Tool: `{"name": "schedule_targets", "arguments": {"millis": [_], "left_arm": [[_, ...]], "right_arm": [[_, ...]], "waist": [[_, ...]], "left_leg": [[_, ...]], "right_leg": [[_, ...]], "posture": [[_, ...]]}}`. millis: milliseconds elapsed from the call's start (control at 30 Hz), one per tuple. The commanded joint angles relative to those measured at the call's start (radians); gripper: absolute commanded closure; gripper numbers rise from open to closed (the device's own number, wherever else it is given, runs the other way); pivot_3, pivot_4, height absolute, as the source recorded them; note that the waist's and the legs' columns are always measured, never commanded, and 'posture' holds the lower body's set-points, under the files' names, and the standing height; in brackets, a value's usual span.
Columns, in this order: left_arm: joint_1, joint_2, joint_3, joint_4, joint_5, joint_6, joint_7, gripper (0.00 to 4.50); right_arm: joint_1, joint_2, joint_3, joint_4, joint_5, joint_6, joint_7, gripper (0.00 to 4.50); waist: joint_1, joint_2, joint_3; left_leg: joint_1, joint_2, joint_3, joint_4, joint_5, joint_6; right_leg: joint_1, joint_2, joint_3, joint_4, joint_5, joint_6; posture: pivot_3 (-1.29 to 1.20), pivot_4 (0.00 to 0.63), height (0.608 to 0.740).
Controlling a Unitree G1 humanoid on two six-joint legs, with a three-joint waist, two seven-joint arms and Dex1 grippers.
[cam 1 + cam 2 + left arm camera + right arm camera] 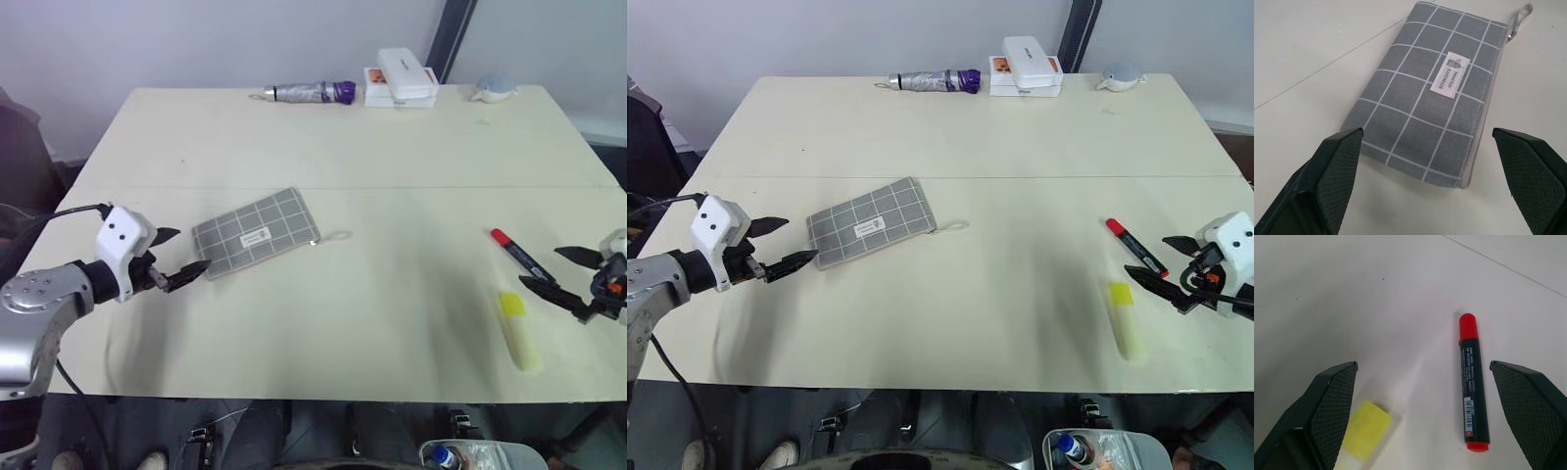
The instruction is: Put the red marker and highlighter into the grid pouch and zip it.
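The grid pouch lies flat on the left half of the table, label up, with its pale cord pull trailing to the right. My left gripper hovers open just off the pouch's left end, and the left wrist view has the pouch lying ahead of the two spread fingertips. The red marker and the highlighter lie apart from each other near the table's right edge. My right gripper is open right beside them, empty. The right wrist view shows the marker and the highlighter's cap ahead of its fingers.
A purple-and-silver tube, a stack of white boxes and a small grey-blue object sit along the table's far edge. The cream table ends close below the highlighter.
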Motion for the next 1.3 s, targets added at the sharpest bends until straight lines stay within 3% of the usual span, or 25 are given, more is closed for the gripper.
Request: {"name": "schedule_targets", "arguments": {"millis": [33, 567, 1300], "left_arm": [[0.005, 0.016, 0.043, -0.013, 0.006, -0.036, -0.005, 0.06], [0.044, 0.023, 0.058, 0.033, 0.004, -0.033, -0.013, 0.06], [0.070, -0.019, 0.028, 0.067, 0.043, -0.097, 0.009, 0.06]], "right_arm": [[0.008, -0.004, -0.043, -0.040, 0.018, 0.006, -0.004, 0.00], [0.021, -0.006, -0.067, -0.054, 0.020, 0.005, -0.022, 0.00], [-0.076, 0.026, 0.044, -0.124, 0.034, 0.020, -0.057, 0.00]], "waist": [[0.000, 0.000, 0.000], [-0.001, 0.000, 0.000], [0.000, 0.000, 0.000]], "left_leg": [[0.000, 0.000, 0.000, 0.000, 0.000, 0.000], [0.000, 0.000, 0.000, 0.000, 0.000, 0.000], [0.000, 0.000, 0.000, 0.000, 0.000, 0.000]], "right_leg": [[0.000, 0.000, 0.000, 0.000, 0.000, 0.000], [0.000, 0.000, 0.000, 0.000, 0.000, 0.000], [0.000, 0.000, 0.000, 0.000, 0.000, 0.000]], "posture": [[0.00, 0.150, 0.740], [0.00, 0.150, 0.740], [0.00, 0.150, 0.740]]}}
